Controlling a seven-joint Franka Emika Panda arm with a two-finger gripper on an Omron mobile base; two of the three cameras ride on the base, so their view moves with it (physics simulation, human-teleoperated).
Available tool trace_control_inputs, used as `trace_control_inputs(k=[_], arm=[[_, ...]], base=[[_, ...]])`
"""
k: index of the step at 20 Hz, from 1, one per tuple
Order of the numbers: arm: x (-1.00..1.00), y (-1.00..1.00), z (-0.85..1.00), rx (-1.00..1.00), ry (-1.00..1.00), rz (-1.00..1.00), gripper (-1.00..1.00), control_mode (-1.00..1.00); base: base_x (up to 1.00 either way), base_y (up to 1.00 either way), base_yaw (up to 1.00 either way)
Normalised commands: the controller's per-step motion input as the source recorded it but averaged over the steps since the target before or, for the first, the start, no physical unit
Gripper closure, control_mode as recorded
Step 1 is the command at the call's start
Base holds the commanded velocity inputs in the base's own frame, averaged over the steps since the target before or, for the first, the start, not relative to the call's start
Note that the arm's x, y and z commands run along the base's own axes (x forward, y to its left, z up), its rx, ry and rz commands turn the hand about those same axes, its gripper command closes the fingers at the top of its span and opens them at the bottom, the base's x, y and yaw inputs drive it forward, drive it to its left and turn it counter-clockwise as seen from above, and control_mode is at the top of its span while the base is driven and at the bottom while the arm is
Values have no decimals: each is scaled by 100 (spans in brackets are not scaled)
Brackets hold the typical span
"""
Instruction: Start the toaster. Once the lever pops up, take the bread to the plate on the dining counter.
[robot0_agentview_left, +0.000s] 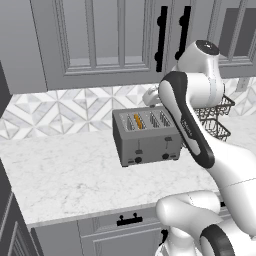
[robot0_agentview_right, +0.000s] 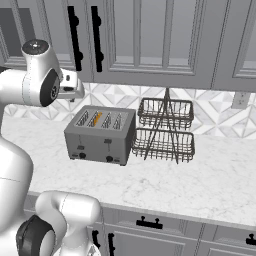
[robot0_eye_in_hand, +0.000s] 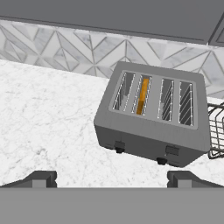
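Hovered with gripper spread wide and empty above the toaster on the marble worktop, bread sunk in the second slot, left lever apparently pressed, plate delivery all still ahead.

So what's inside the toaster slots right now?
The toaster holds one slice of bread in its second slot from the left; just the orange-brown crust edge shows, the rest is sunk inside. The other three slots show bare wire guides.
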Motion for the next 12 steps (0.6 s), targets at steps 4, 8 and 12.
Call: trace_control_inputs(k=[4, 8, 12], arm=[[0, 0, 0, 0, 0, 0, -100, -100], [0, 0, 0, 0, 0, 0, -100, -100], [0, 0, 0, 0, 0, 0, -100, -100]], base=[[0, 0, 0], [0, 0, 0], [0, 0, 0]])
